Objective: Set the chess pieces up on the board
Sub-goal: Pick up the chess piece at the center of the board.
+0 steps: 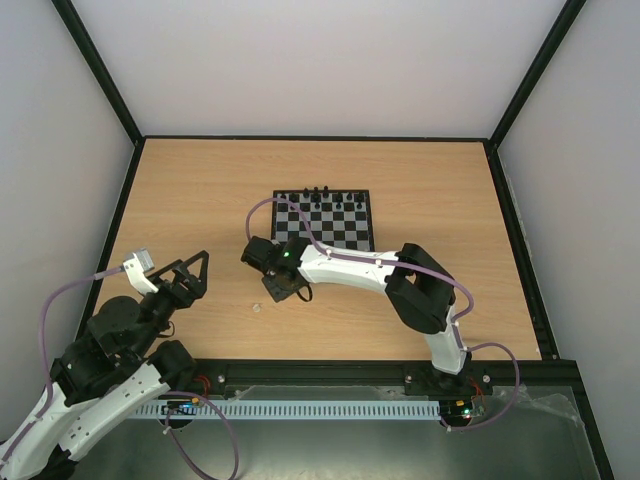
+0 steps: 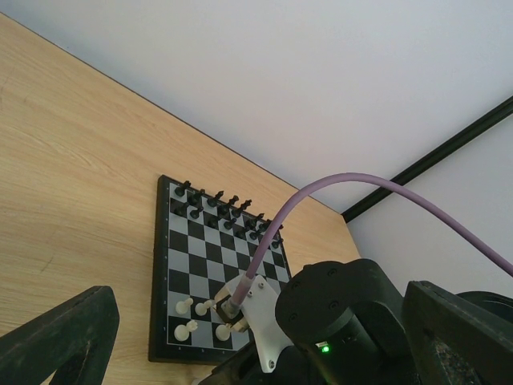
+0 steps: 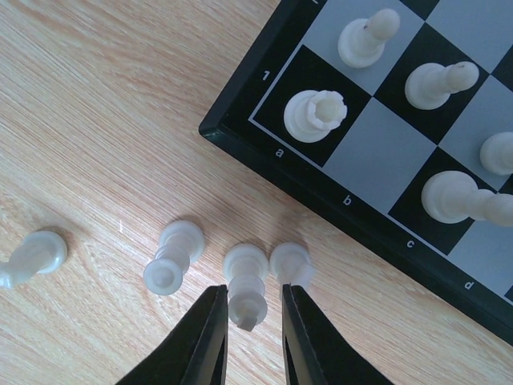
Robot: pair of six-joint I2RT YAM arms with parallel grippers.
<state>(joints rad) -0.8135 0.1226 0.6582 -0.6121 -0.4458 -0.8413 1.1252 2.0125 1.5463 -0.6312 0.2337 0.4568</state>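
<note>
In the right wrist view several whitish chess pieces lie on the wood just off the board's (image 3: 240, 138) a1 corner. My right gripper (image 3: 253, 290) straddles the middle one (image 3: 247, 282). Its jaws stand narrowly apart, the left one at the piece and a small gap on the right. Another piece (image 3: 172, 258) lies to its left, one (image 3: 290, 263) to its right and one (image 3: 36, 255) farther left. A white rook (image 3: 315, 114) and pawns (image 3: 437, 83) stand on the board's near squares. My left gripper (image 1: 195, 265) hangs wide open and empty at the left, well off the board (image 1: 345, 236).
Black pieces (image 1: 325, 192) line the board's far rows. The right arm (image 1: 350, 268) reaches across the table in front of the board. A stray white piece (image 1: 256, 307) lies on the wood left of it. Dark frame rails border the table (image 1: 450, 200).
</note>
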